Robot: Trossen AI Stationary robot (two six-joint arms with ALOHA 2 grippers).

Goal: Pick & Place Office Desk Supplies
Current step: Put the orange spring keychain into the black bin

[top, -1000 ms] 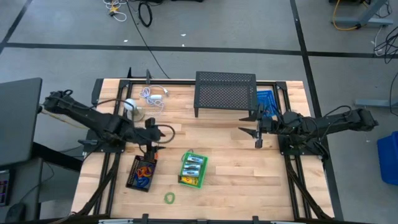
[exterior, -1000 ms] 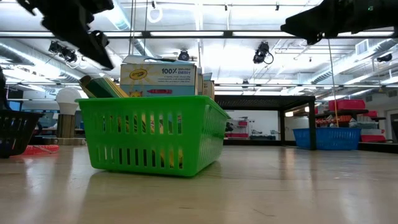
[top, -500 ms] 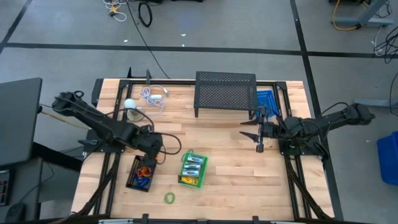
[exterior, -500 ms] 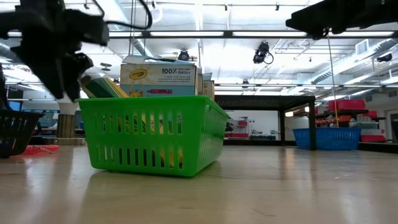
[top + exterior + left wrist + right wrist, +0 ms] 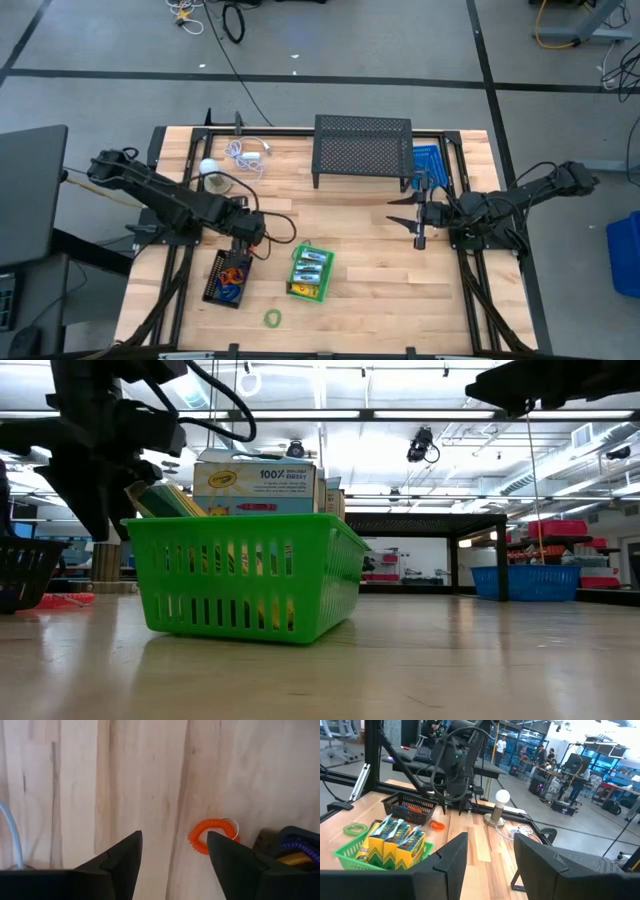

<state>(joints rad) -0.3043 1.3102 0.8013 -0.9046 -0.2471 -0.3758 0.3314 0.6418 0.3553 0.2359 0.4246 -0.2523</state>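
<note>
High view: left gripper [image 5: 246, 243] low over the table just above the black basket [image 5: 228, 279], which holds orange and blue loops; green basket [image 5: 309, 272] beside it holds yellow crayon boxes [image 5: 310, 265]; one green loop [image 5: 272, 318] lies loose on the wood near the front edge. Right gripper [image 5: 419, 218] hangs over bare wood on the right, well apart from both baskets. Low view: green basket [image 5: 245, 575] with crayon boxes [image 5: 258, 490] standing up in it, left arm's dark gripper just behind its left side. Left wrist view: fingers [image 5: 120, 855] apart, nothing between them; orange coil loop [image 5: 210, 834] on the wood just beside the black basket [image 5: 295, 850] corner. Right wrist view: fingers [image 5: 451, 856] apart, empty; orange loop [image 5: 437, 825] lies below the left gripper [image 5: 459, 805], next to the black basket [image 5: 410, 806].
</note>
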